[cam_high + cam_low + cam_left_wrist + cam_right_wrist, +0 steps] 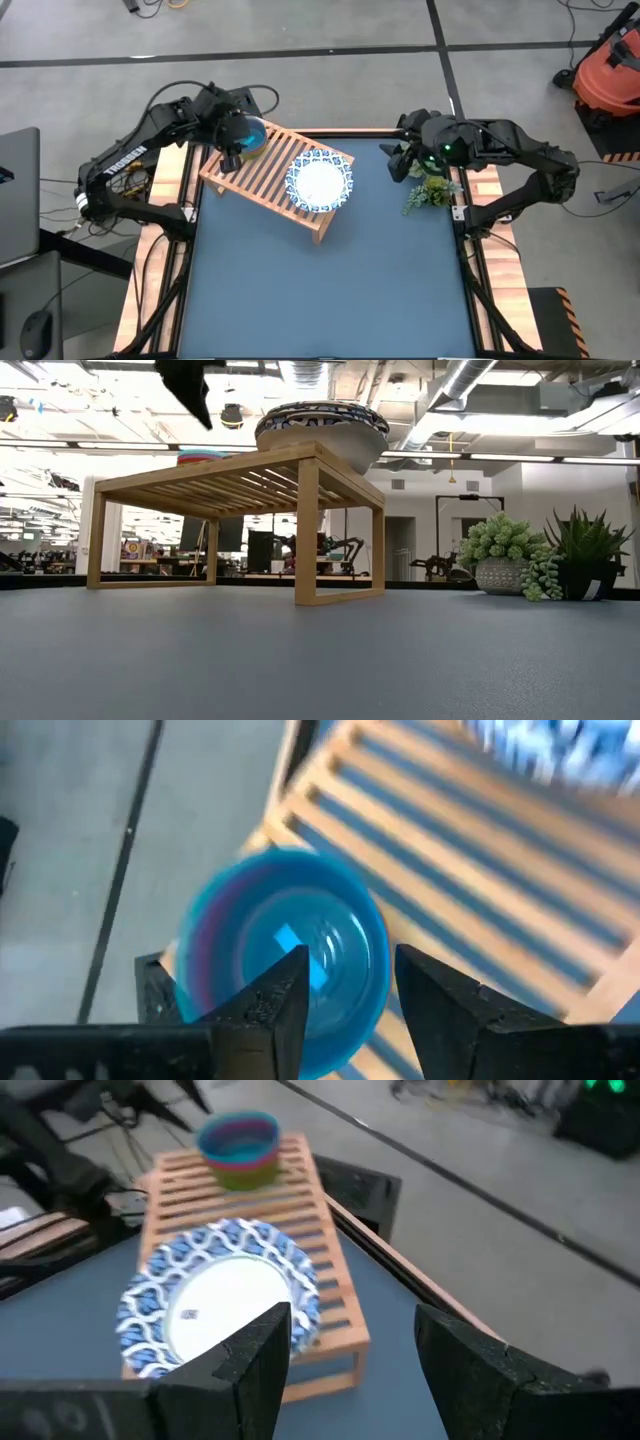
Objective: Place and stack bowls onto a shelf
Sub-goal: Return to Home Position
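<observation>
Currently, shelf (262, 172): slatted wooden rack on the blue table (330, 290). White patterned bowls (320, 181) sit on its end toward the right arm. Coloured bowls (240, 1148), teal bowl (285, 955) uppermost, are stacked at the opposite end. Left gripper (350, 1010): hovering over the teal bowl, fingers parted, empty. Right gripper (350, 1365): near the plant (432, 190), fingers parted, empty.

Soft, even light falls from above in the high view, and the matte dark blue surface (330, 290) looks dull and uniform. In the low view the long bright ceiling lamps (520, 425) in the upper half burn out to white, so the underside of the light wooden slatted shelf (300, 470) stays in shade. One small bright reflection sits inside the teal plastic bowl (285, 960).
</observation>
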Controlling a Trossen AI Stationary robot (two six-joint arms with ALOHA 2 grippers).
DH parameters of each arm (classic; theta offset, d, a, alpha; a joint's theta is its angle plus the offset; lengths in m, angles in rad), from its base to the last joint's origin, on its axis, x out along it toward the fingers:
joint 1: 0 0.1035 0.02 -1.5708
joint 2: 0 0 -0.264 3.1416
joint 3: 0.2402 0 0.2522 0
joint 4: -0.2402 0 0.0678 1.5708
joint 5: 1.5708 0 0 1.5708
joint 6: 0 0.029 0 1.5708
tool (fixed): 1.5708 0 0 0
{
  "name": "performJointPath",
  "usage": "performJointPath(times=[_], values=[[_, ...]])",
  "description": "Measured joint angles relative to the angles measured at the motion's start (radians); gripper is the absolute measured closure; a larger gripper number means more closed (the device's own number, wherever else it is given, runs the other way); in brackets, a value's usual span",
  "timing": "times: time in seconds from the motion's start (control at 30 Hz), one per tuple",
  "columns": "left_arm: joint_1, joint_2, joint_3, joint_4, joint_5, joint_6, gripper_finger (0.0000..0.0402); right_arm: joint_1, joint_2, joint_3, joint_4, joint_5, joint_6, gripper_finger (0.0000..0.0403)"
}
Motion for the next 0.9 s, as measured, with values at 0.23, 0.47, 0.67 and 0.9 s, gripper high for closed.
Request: performJointPath(times=[0.23,0.47,0.67,0.9], values=[[-0.017,0.0,0.152,0.001,0.209,-0.192,0.0266,0.042,-0.029,0.0,0.002,0.0,-0.157,0.0166],[-0.061,-0.014,0.238,0.106,0.449,-0.31,0.0264,0.088,-0.061,0.0,0.0,0.043,-0.104,0.0166],[-0.074,-0.12,0.224,0.299,0.711,-0.284,0.0264,0.147,-0.195,-0.044,0.073,0.059,-0.12,0.0166],[-0.074,-0.371,-0.053,0.421,0.704,-0.308,0.0264,0.266,-0.511,-0.402,0.263,0.159,-0.048,0.0165]])
